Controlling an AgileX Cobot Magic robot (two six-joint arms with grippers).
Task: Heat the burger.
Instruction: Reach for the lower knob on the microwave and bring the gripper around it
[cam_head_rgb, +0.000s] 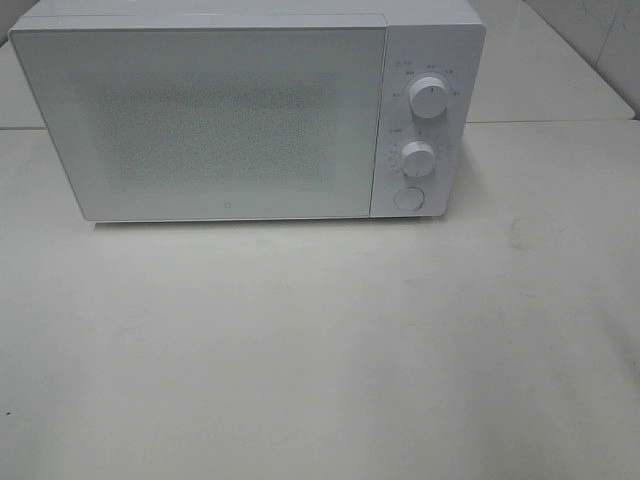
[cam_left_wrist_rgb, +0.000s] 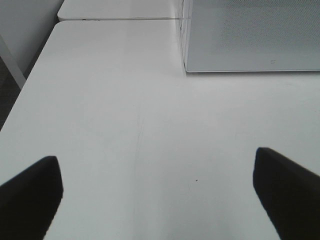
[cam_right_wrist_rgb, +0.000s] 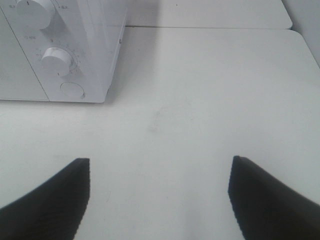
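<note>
I am holding my left gripper and right gripper open and empty. I am not seeing the burger. The oven is sitting shut at 12 o'clock; poking its button hard could push it away.

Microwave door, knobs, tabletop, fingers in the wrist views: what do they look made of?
Microwave door: likely glass or glossy plastic, white, fine dot mesh showing.
Knobs: white moulded plastic, smooth satin.
Tabletop: white laminate or coated board, matte, faintly scuffed.
Fingers: black, dull, finely ridged; probably rubber or plastic.
</note>
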